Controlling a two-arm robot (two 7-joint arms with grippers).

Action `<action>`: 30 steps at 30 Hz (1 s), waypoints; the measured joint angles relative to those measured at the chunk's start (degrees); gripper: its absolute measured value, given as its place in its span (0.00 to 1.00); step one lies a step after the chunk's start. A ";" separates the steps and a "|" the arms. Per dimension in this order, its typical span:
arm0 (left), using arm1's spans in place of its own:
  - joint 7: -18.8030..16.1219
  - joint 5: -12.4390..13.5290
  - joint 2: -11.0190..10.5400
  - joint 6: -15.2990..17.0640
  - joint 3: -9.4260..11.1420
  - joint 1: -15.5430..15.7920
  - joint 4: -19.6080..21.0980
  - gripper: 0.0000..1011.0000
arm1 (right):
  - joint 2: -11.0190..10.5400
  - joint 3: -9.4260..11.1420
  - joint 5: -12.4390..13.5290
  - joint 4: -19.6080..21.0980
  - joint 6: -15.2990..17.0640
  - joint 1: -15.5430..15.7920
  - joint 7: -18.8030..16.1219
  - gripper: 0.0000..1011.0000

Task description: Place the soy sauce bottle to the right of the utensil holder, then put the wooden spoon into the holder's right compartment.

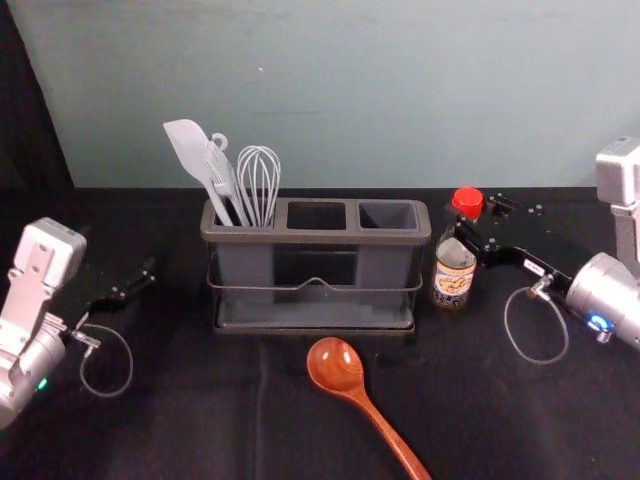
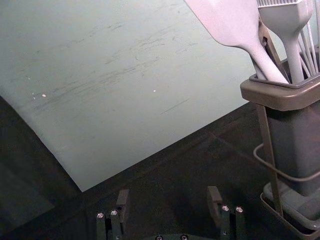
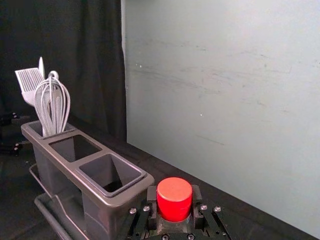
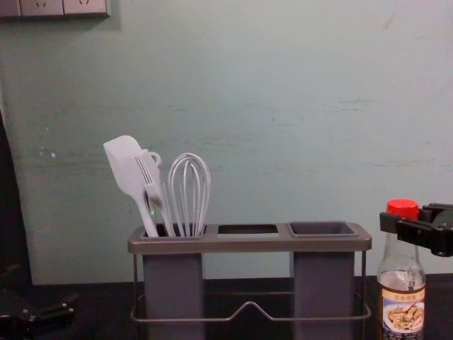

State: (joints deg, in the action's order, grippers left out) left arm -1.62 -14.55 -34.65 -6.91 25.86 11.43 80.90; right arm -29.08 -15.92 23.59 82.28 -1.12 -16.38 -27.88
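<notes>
So the soy sauce bottle (image 1: 453,280) is upright right of centre in the head view, just beside the right end of the utensil holder (image 1: 320,237), which is pretty much the spot the task wants. The right gripper (image 3: 174,199) has it by the neck, fingers closed in from both sides just under the red cap (image 3: 174,195). Makes sense to me: skinny bit, easy to pinch, and the label stays out of the way. My guess is it's at the letting-go stage, and I'd open up gently, since a top-heavy nudge could tip the bottle. The left gripper (image 2: 168,197) is idle over at the left of the head view, fingers wide apart with nothing between them. The wooden spoon (image 1: 338,367) lies at bottom centre, bowl toward the holder and handle running to the lower right, so it'll probably need turning upright before it drops into the right compartment (image 1: 388,215). Handy that the whisk (image 1: 259,185) and spatula (image 1: 190,150) are over in the left one.
</notes>
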 joint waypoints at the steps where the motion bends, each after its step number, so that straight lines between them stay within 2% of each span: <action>1: 0.00 0.00 0.00 0.00 0.00 0.00 0.00 1.00 | 0.03 -0.01 0.00 -0.04 0.06 -0.04 0.00 0.38; 30: 0.00 0.00 0.00 0.00 0.00 0.00 0.00 1.00 | 0.10 0.00 0.96 -0.95 1.82 0.02 0.63 0.38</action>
State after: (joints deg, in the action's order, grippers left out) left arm -1.62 -14.55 -34.65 -6.91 25.86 11.43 80.90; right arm -28.98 -15.92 24.55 81.33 0.70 -16.36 -27.25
